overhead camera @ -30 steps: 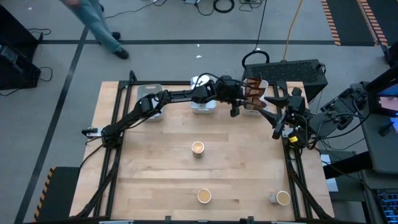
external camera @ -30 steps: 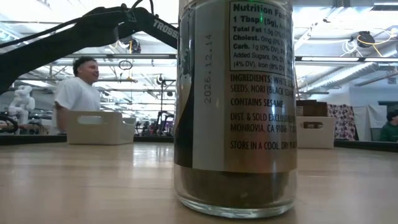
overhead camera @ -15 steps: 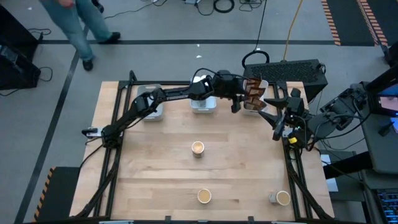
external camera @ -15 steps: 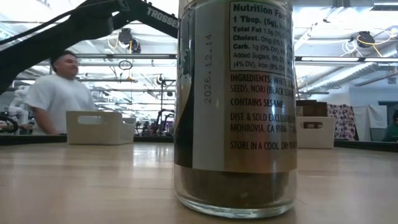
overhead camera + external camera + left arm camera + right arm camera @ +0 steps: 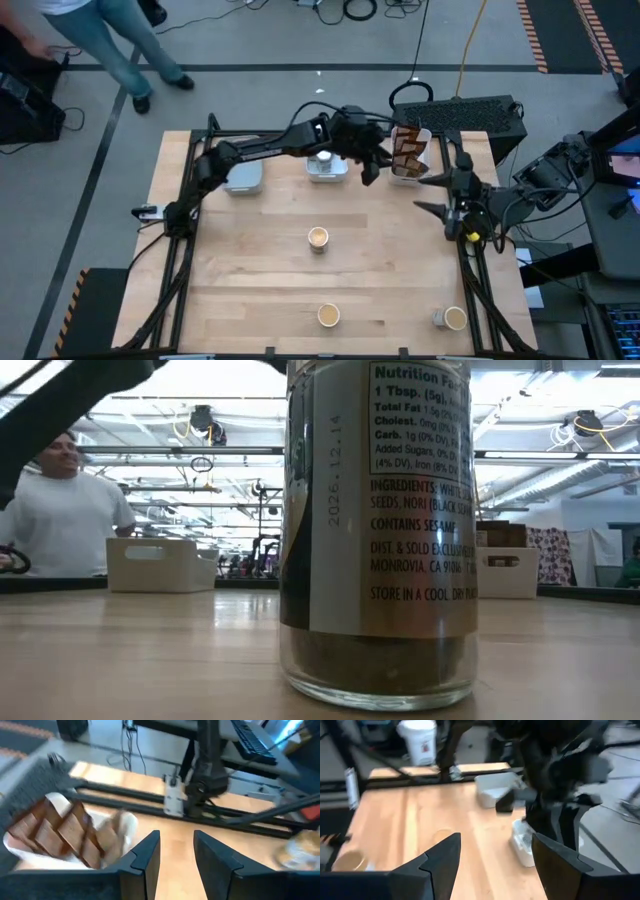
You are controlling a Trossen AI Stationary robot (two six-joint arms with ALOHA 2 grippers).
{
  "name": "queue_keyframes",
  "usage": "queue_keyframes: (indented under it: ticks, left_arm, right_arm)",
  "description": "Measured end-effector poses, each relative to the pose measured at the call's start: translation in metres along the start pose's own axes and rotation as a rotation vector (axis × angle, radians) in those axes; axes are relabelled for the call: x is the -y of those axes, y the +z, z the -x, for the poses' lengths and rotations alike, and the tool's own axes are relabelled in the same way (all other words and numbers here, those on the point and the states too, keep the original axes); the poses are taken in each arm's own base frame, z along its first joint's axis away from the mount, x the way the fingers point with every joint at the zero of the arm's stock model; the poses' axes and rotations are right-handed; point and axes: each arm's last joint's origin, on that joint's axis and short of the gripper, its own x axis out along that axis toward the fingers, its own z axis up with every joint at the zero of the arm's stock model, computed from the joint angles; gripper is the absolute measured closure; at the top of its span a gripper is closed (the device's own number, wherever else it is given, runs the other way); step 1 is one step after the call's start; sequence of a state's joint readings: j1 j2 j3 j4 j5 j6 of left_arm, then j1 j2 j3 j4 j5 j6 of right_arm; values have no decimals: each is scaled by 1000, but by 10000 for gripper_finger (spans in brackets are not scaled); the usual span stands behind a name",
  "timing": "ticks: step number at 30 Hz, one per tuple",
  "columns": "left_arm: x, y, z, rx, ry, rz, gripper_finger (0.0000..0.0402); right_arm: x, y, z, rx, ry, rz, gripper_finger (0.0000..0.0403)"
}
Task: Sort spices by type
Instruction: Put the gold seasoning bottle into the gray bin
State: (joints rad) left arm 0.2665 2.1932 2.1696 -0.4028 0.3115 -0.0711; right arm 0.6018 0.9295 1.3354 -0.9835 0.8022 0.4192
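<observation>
3 tan-topped tubs stand loose on the wooden surface (image 5: pixel 250 260) in the high view: 1 at frame centre (image 5: pixel 318 237), 1 at lower centre (image 5: pixel 328 315), 1 at lower right (image 5: pixel 455 318). Dark brown pouches (image 5: pixel 408 152) stand packed in the right tray (image 5: pixel 424 137) at upper centre-right. A white-capped jar (image 5: pixel 324 157) sits in the middle tray (image 5: pixel 327 172); a third tray (image 5: pixel 243 176) lies left of it.

The left gripper (image 5: pixel 370 168) hangs between the middle tray and the pouch tray, its fingers (image 5: pixel 147 852) slightly apart and holding nothing. The right gripper (image 5: pixel 432 194) sits just below the pouch tray at the surface's right edge, fingers (image 5: pixel 440 860) spread wide and empty.

In the low view a labelled jar (image 5: pixel 378 530) fills the centre and hides the surface behind it; a person (image 5: pixel 62 510) in a white shirt stands at far left beyond a white bin (image 5: pixel 160 564).
</observation>
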Motion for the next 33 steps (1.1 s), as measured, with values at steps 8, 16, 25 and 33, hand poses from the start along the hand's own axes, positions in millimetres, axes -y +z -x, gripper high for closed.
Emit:
queue_keyframes:
  ticks: [8,16,25,33]
  left_arm:
    - [77,31,51,29,69,68,279]
    - [161,31,117,-80,185,-18,279]
    - [216,4,162,-269,150,-205,279]
    - [243,-44,205,-304,35,-289,279]
  right_arm:
    - [-1,-1,2,-40,125,136,177]
    - [-7,6,0,16,142,97,177]
    - [-51,20,-36,99,156,15,177]
    - [-100,10,-97,63,116,-121,177]
